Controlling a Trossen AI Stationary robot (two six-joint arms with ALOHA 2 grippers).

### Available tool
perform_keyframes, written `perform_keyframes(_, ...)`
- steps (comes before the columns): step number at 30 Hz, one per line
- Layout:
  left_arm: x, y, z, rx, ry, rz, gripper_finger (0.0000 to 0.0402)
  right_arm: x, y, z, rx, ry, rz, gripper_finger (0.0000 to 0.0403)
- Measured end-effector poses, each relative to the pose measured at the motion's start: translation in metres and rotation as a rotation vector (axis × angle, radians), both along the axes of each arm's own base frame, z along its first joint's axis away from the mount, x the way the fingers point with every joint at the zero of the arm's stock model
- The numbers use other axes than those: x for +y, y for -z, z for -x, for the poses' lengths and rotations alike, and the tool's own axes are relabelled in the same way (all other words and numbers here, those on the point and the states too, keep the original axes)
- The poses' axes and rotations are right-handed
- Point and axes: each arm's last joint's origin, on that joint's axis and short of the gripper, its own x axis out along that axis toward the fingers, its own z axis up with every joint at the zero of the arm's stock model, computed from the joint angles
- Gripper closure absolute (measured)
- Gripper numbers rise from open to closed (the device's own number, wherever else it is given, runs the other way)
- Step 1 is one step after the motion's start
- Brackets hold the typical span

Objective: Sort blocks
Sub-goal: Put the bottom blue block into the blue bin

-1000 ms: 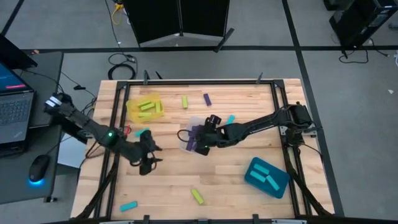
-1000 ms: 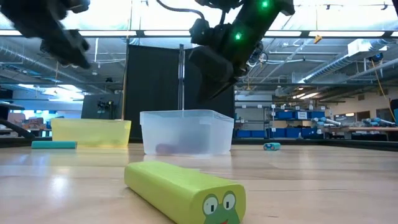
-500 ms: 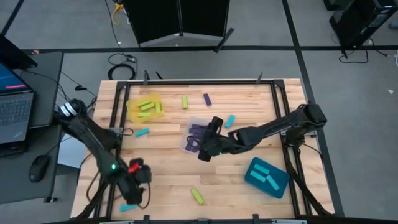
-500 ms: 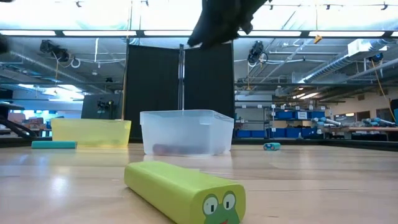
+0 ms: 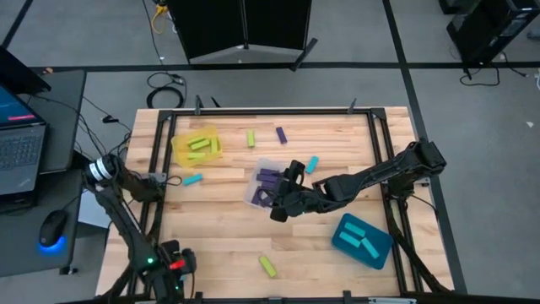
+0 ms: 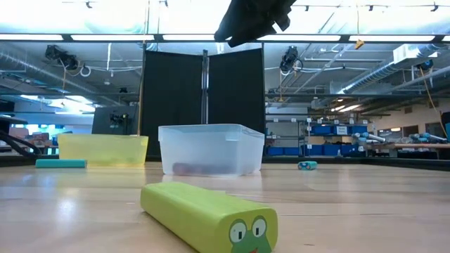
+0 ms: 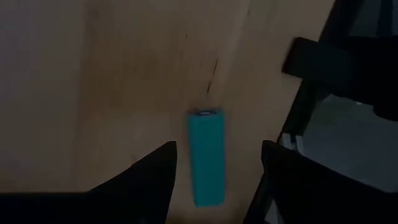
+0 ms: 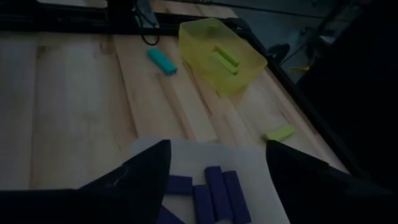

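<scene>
The left arm runs down along the left edge of the pale wooden slatted table (image 5: pixel 228 236), folded so that its left end effector (image 5: pixel 173 268) sits at the table's near left corner. In the left wrist view its two dark fingers stand apart with nothing between them, poised above a small cyan rectangular block (image 7: pixel 206 155) that lies flat on the wood beside the black frame rail.

The right arm reaches in from the right edge, stretched high and nearly straight across the table, with the right end effector (image 5: pixel 283 203) at the near side of the clear plastic rectangular tray (image 5: pixel 254 197) in the middle. Its fingers are spread and empty, hovering over the purple rectangular blocks (image 8: pixel 211 193) lying side by side in that tray.

The yellow translucent rectangular tray (image 5: pixel 181 148) at the far left holds lime-green rectangular blocks (image 5: pixel 201 143). The teal rectangular tray (image 5: pixel 342 241) at the near right holds cyan blocks (image 5: pixel 361 238).

Loose on the table: a cyan block (image 5: pixel 192 179) near the yellow tray, a lime-green block (image 5: pixel 251 138) and a purple block (image 5: pixel 280 134) at the far side, a cyan block (image 5: pixel 312 163) just beyond the clear tray, and a lime-green block with a cartoon face on its end (image 6: pixel 204 214) at the near edge.
</scene>
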Motion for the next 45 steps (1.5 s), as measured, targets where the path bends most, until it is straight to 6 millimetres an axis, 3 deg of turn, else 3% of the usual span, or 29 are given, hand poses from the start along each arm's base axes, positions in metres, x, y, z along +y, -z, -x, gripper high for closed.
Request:
perform_keyframes(10,-0.015,0.037,-0.002,0.144,-0.015,-0.05,0.0089,0.009,0.0,0.002,0.001,-0.031,0.006,0.0133)
perform_keyframes(15,-0.018,0.045,0.0,0.149,-0.002,-0.089,0.0085,0.012,0.0,0.003,0.001,-0.038,0.006,0.0133)
perform_keyframes(19,-0.019,0.051,0.002,0.148,0.001,-0.124,0.0122,0.014,0.0,0.003,0.001,-0.042,0.006,0.0136)
perform_keyframes(27,-0.015,0.054,0.003,0.129,-0.006,-0.171,0.0295,0.027,-0.007,0.006,-0.037,-0.085,0.003,0.0146)
perform_keyframes(28,-0.015,0.054,0.003,0.13,-0.009,-0.17,0.0302,0.03,-0.011,0.006,-0.045,-0.097,0.006,0.0147)
perform_keyframes(37,-0.01,0.04,-0.004,-0.019,-0.018,-0.251,0.03,0.067,-0.057,0.017,-0.139,-0.256,0.057,0.0148)
perform_keyframes(45,0.016,0.021,-0.048,-0.352,-0.013,-0.376,0.03,0.088,-0.109,0.062,-0.309,-0.341,0.08,0.015)
